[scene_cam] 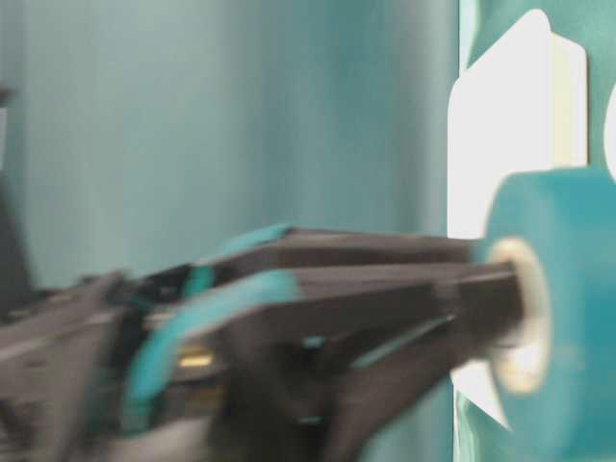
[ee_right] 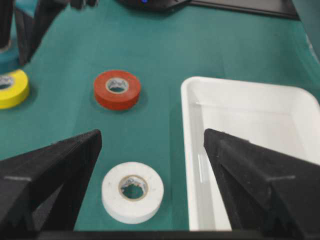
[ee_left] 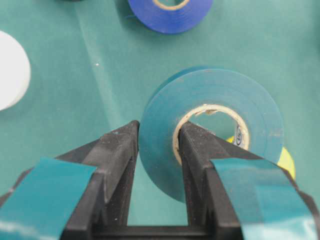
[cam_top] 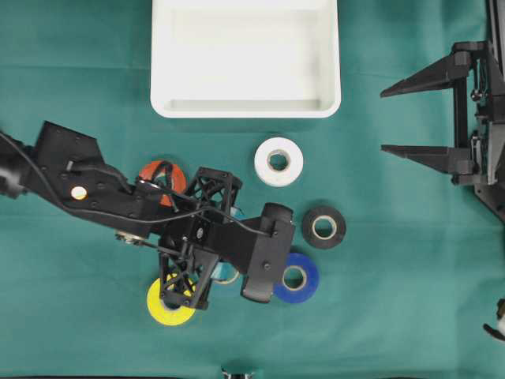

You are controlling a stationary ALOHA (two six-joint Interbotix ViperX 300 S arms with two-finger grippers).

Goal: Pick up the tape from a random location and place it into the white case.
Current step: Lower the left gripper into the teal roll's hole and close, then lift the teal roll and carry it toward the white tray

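The left claw (ee_left: pixel 157 145) pinches the teal tape (ee_left: pixel 212 130): one finger sits in the roll's hole, the other outside the roll. The blue tape (cam_top: pixel 296 277) lies just beside the teal tape, and so does the yellow tape (cam_top: pixel 168 305). The white case (cam_top: pixel 245 58) sits well apart from it on the green bench (cam_top: pixel 394 316). The right claw (cam_top: pixel 410 118) is spread wide, holding nothing.

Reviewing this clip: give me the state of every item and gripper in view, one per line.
Left gripper: shut on the teal tape, one finger through its core.
Teal tape: gripped, tilted on edge.
Right gripper: open, holding nothing, off to the side.
White case: empty.
White tape: flat on the cloth.
Black tape: flat.
Blue tape: flat.
Red tape: flat.
Yellow tape: flat.
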